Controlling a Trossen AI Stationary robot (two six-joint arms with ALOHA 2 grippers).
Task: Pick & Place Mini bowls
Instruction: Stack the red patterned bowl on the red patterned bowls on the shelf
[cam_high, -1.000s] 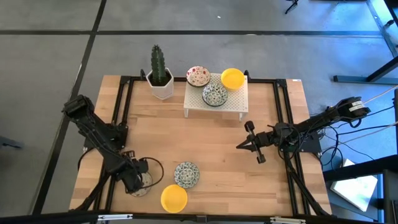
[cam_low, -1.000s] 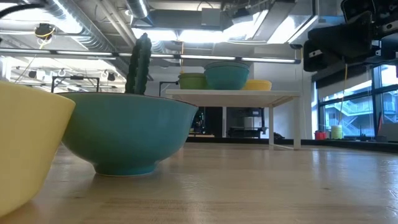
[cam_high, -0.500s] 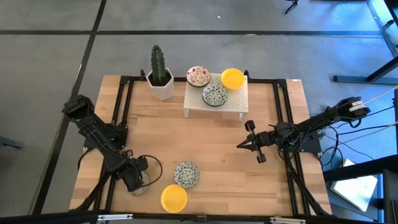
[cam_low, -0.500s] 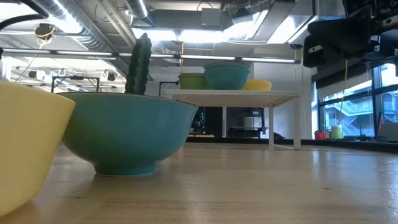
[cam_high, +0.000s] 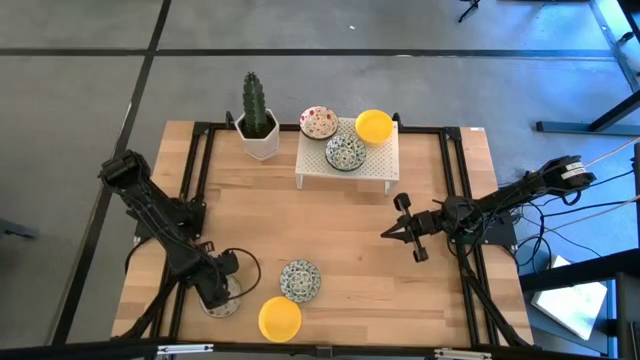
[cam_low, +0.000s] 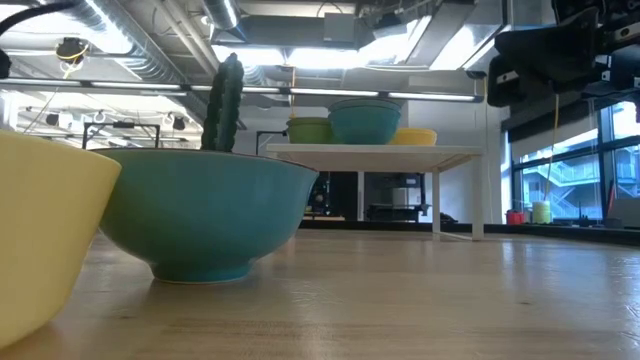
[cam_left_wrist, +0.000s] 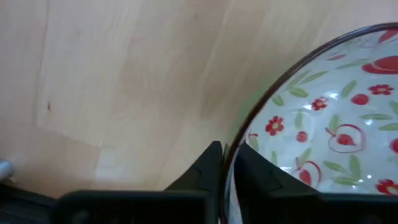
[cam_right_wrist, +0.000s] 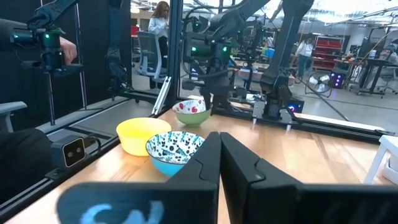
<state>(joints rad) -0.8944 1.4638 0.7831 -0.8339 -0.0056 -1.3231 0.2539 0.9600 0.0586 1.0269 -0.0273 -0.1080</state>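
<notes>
The red-floral mini bowl (cam_left_wrist: 323, 118) sits at the counter (cam_high: 350, 230) front-left corner, its rim pinched by the left pincer (cam_high: 214, 290), one finger inside, one outside. It is judged rigid, glazed, slippery, chippable; the rim is the only hold. In the high view the bowl is mostly hidden under the pincer. The right pincer (cam_high: 405, 232) is closed, empty, above mid-right counter.

No readable text, labels, brand marks, numbers or signs anywhere except the cut-off blue lettering on the right gripper: nothing legible on the table, the bowls or in the room behind.
</notes>
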